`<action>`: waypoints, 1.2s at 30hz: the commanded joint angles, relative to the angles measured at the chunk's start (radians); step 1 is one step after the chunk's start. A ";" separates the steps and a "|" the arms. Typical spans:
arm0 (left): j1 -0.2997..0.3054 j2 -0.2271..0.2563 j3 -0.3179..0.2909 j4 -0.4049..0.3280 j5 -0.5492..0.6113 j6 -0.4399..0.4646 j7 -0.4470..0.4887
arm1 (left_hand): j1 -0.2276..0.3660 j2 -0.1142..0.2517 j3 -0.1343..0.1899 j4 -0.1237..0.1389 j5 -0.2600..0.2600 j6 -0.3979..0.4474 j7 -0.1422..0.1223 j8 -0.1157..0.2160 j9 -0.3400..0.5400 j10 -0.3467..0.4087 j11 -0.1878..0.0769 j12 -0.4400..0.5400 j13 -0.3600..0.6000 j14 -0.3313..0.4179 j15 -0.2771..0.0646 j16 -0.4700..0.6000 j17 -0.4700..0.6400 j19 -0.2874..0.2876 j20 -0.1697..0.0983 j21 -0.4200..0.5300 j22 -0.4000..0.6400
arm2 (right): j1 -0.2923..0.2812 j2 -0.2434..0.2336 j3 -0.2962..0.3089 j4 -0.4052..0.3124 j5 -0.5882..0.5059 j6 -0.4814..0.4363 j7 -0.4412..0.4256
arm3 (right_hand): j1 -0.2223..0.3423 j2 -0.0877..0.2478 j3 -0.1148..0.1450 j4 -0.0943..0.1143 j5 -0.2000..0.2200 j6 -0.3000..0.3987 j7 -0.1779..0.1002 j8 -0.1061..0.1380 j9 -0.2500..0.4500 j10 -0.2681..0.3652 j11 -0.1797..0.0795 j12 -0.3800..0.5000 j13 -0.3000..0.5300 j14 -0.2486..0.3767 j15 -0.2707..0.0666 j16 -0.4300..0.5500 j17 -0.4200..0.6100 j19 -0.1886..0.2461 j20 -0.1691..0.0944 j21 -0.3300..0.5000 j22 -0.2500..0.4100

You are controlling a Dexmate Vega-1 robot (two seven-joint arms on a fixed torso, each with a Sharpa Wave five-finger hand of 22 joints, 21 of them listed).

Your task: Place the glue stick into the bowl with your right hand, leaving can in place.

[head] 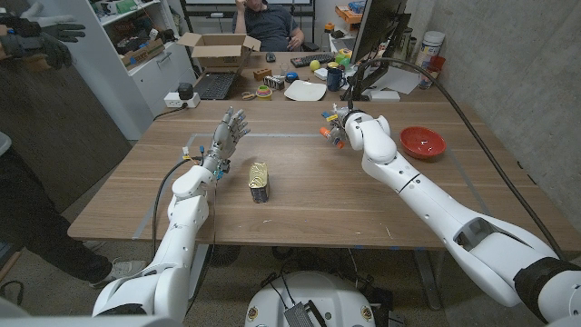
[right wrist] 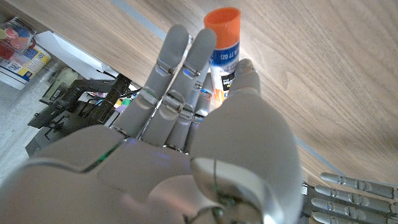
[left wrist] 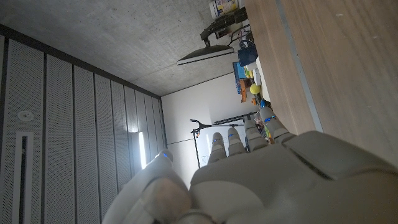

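The glue stick (right wrist: 225, 38), white with an orange cap, sits between the thumb and fingers of my right hand (right wrist: 205, 124). In the head view that right hand (head: 336, 123) hovers over the table's far middle, with the glue stick's orange end (head: 338, 142) at its lower side. The red bowl (head: 423, 142) lies to the right of the hand, apart from it. A yellow can (head: 260, 181) stands at the table's middle. My left hand (head: 228, 134) is raised left of the can with its fingers apart, holding nothing; its palm (left wrist: 280, 180) faces the left wrist camera.
Along the far edge lie a cardboard box (head: 221, 50), a laptop (head: 216, 84), a white plate (head: 305, 90) and a monitor (head: 377, 36). One person (head: 272, 23) sits behind the table, another (head: 27, 182) stands at its left. A black cable (head: 481, 136) runs past the bowl.
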 commanded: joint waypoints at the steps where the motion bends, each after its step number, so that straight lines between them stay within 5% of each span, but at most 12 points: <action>1: 0.016 0.003 0.007 -0.030 -0.010 0.008 0.004 | -0.009 0.004 -0.002 0.000 0.008 -0.006 -0.003 0.002 0.002 -0.002 0.000 0.007 0.006 -0.004 0.010 -0.002 0.005 -0.016 0.005 -0.006 0.004 | -0.020 0.015 0.036 -0.030 -0.002 -0.004 -0.019 | 0.074 0.083 -0.008 -0.001 -0.002 0.034 -0.022 0.001 0.007 0.052 -0.039 0.006 0.000 0.013 -0.003 -0.003 0.006 0.016 -0.063 -0.003 -0.003; 36: 0.071 0.010 0.033 -0.123 -0.026 0.031 0.026 | -0.011 0.005 -0.009 -0.001 0.012 -0.005 -0.002 0.003 0.002 -0.002 0.000 0.007 0.006 -0.005 0.010 -0.002 0.005 -0.015 0.005 -0.011 0.004 | -0.025 0.032 0.088 -0.025 -0.020 -0.065 -0.080 | 0.075 0.090 -0.041 0.014 -0.014 0.049 -0.018 -0.012 0.023 0.059 -0.032 0.010 0.001 0.025 -0.002 -0.015 0.015 0.026 -0.064 0.007 -0.028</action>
